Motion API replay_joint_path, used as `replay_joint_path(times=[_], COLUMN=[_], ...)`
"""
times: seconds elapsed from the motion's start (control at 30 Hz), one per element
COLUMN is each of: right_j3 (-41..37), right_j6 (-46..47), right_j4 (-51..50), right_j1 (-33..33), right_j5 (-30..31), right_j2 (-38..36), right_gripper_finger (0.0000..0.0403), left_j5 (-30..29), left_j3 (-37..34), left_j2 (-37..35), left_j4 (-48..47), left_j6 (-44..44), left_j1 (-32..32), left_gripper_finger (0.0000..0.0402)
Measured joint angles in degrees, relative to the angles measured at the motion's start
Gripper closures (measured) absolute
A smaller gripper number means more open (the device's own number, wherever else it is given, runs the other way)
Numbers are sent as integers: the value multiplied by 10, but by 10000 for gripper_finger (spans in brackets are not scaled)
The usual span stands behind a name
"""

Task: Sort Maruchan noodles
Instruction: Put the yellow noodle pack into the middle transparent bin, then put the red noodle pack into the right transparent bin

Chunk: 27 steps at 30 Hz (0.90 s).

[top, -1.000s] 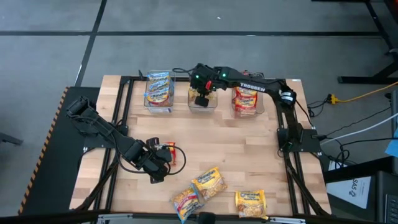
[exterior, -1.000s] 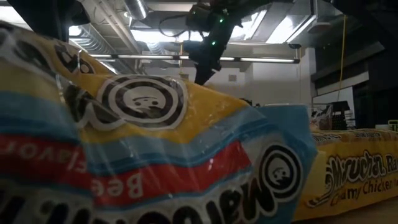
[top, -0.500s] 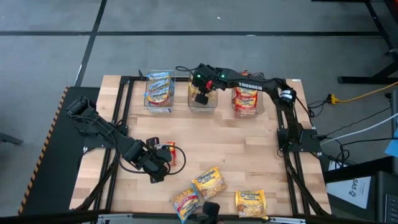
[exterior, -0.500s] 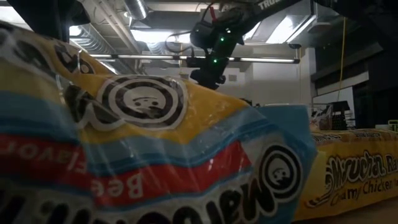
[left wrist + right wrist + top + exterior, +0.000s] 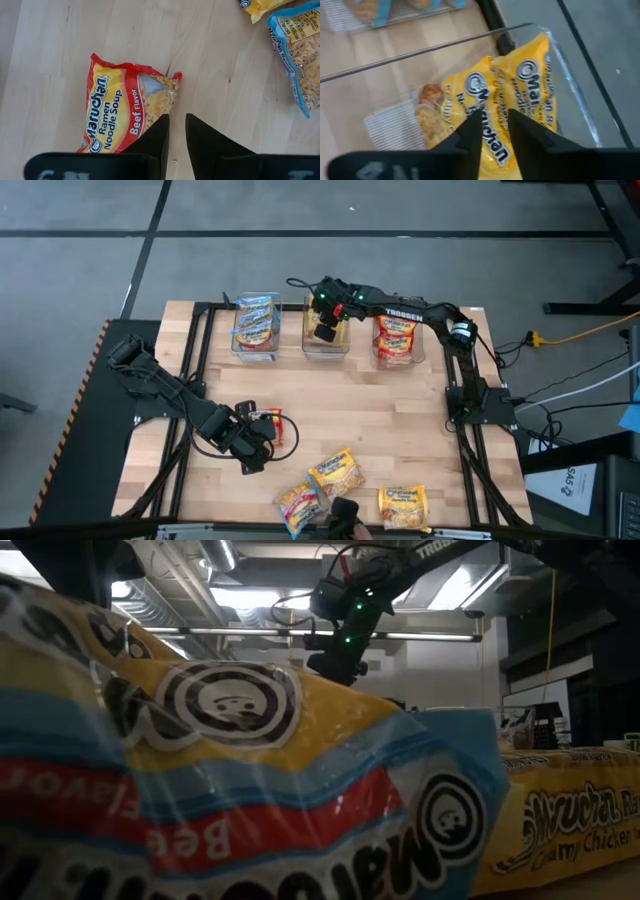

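A red-trimmed Maruchan packet lies flat on the wood. My left gripper is slightly open, just above the packet's corner, and I cannot tell whether it touches the packet. My right gripper is partly open over the middle bin. In that bin, yellow packets lean against the wall. Near the table's near edge lie a blue packet, a yellow one and another yellow one.
Three clear bins stand along the far edge: the left bin holds blue packets and the right bin holds red ones. In the low view a yellow, blue and red packet fills the foreground. A dark shape shows at the near edge. Bare wood lies mid-table.
My right gripper has drawn slightly toward the far edge over the middle bin. The dark shape at the near edge has come farther in between the loose packets.
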Motion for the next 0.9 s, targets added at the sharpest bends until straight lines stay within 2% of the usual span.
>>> replay_joint_path(times=[0.13, 0.23, 0.3, 0.5, 0.57, 0.67, 0.73, 0.77, 0.9], right_j3=[2, 36, 61, 141, 151, 116, 112, 104, 64], right_j6=[20, 61, 96, 154, 154, 164, 165, 161, 189], right_j4=[-16, -86, -148, -424, -508, -502, -501, -507, -506], right_j1=[1, 0, 3, 24, 41, 78, 108, 124, 191], right_j5=[37, 31, -16, -247, -297, -337, -361, -351, -241], right_j2=[-3, -4, -5, -6, -6, -32, -46, -52, -71], right_gripper_finger=[269, 260, 259, 262, 268, 281, 289, 293, 303], left_j5=[0, 0, 0, 0, 0, -6, -36, -52, -64], left_j3=[0, 0, 0, 0, 0, 0, 0, 0, -3], left_j2=[0, 0, 0, 0, 0, 0, 0, 0, 0], left_j4=[0, 0, 0, 0, 0, 0, 1, 0, -18], left_j6=[0, 0, -1, -1, -1, 0, -3, -10, -14], left_j1=[0, 0, 0, 0, 0, 0, 0, 0, 22], left_gripper_finger=[344, 344, 344, 344, 344, 344, 344, 344, 343])
